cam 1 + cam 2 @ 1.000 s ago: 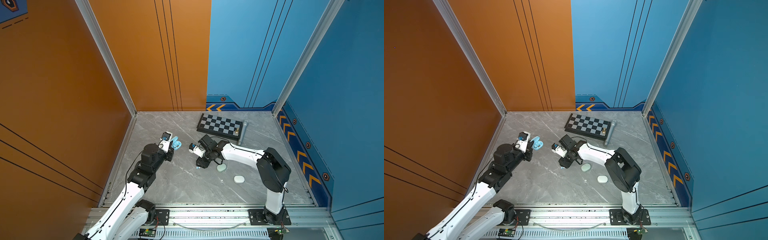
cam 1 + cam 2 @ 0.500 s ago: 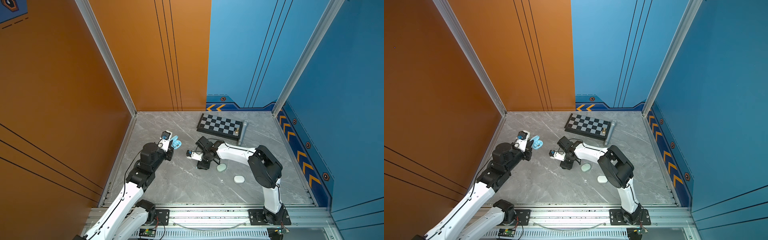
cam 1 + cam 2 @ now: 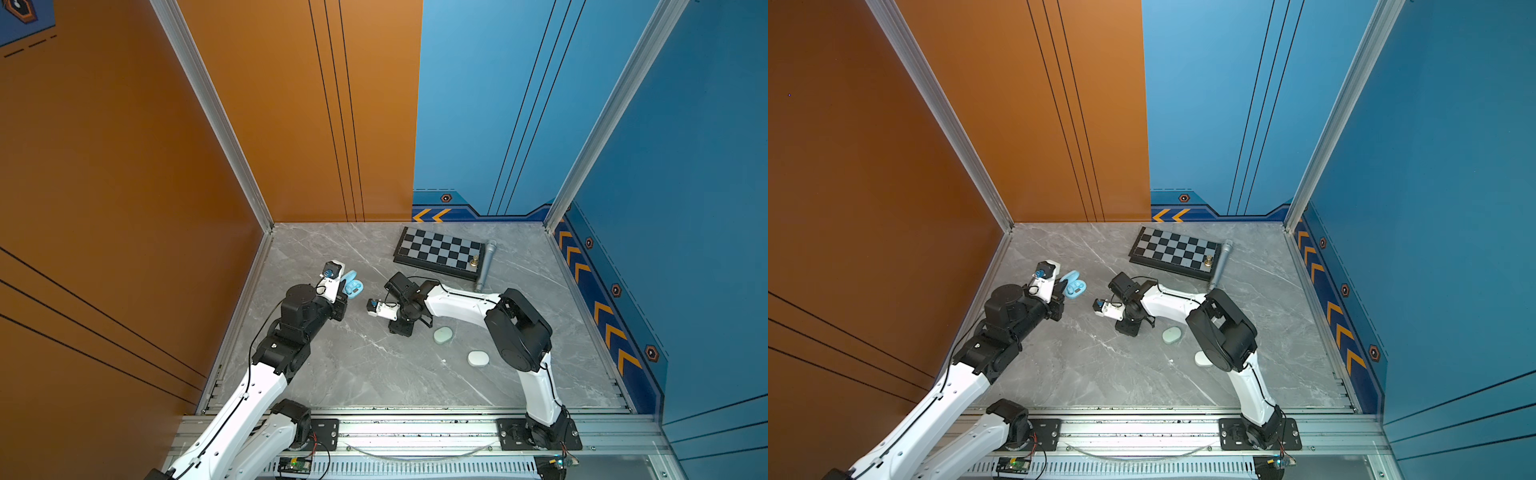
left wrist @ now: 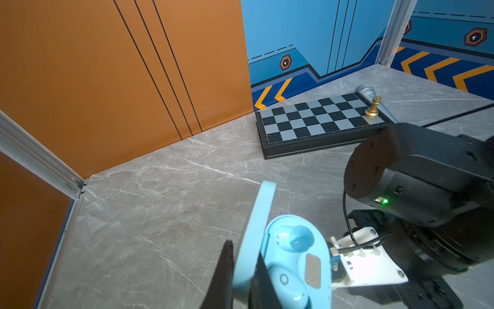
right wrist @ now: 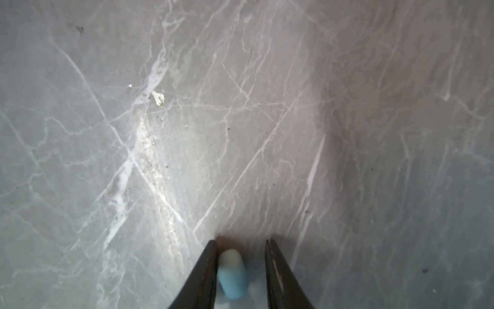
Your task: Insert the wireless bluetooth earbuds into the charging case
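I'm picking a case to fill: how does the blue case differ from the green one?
The blue case is open, lid up; the green case is shut. The blue case is clamped by its lid in the left gripper; the green case lies free on the table. Both are rounded ovals.

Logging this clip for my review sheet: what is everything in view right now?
light-blue charging case: one, open, left side of table
light-blue earbuds: two; one seated in the case, one loose on the table
pale green case: one, closed, mid table
white case: one, closed, right of centre
chessboard: one, black and grey, at the back
chess piece: one, gold, on the board's corner
microphone: one, grey, beside the board
table: grey marble
left gripper: shut on the case lid
right gripper: fingers open either side of the loose earbud
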